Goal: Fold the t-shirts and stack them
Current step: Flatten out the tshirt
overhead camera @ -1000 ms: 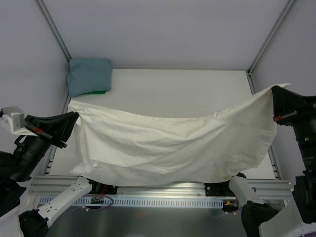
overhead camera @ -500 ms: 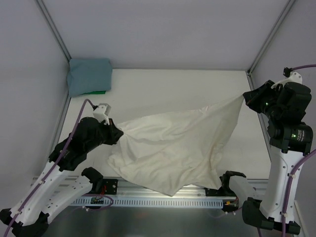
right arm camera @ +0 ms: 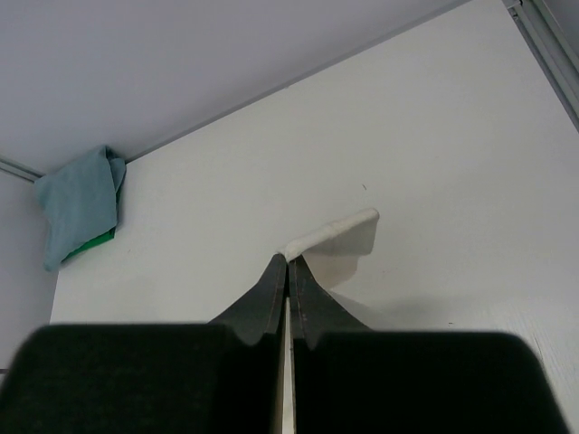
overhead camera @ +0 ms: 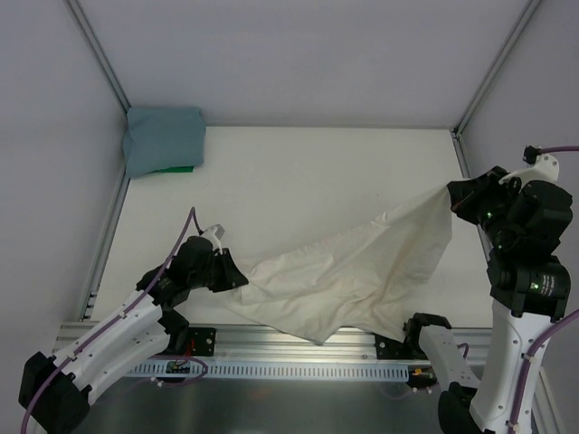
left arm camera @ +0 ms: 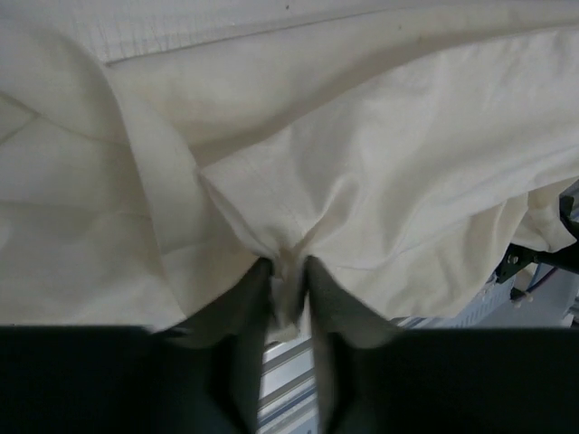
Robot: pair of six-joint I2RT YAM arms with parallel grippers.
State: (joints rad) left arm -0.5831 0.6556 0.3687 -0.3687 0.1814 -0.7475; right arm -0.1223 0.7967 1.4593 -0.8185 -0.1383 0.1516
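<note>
The cream t-shirt (overhead camera: 348, 271) hangs stretched between my two grippers over the near half of the table, sagging down past the front rail. My left gripper (overhead camera: 233, 276) is low at the left and shut on a bunched fold of the cream t-shirt (left arm camera: 362, 172). My right gripper (overhead camera: 450, 194) is higher at the right edge and shut on a corner of the cream t-shirt (right arm camera: 330, 233). The teal-blue t-shirt (overhead camera: 163, 137) lies folded in the far left corner, and it also shows in the right wrist view (right arm camera: 80, 203).
Something green (overhead camera: 176, 168) peeks out from under the teal-blue t-shirt. The white table (overhead camera: 317, 172) is bounded by grey walls and metal posts. An aluminium rail (overhead camera: 298, 348) runs along the near edge with the arm bases on it.
Both arms have swung inward and down. The shirt went from spread wide and high to narrower and lower. The left gripper dropped toward the table's near left; the right moved little lately.
</note>
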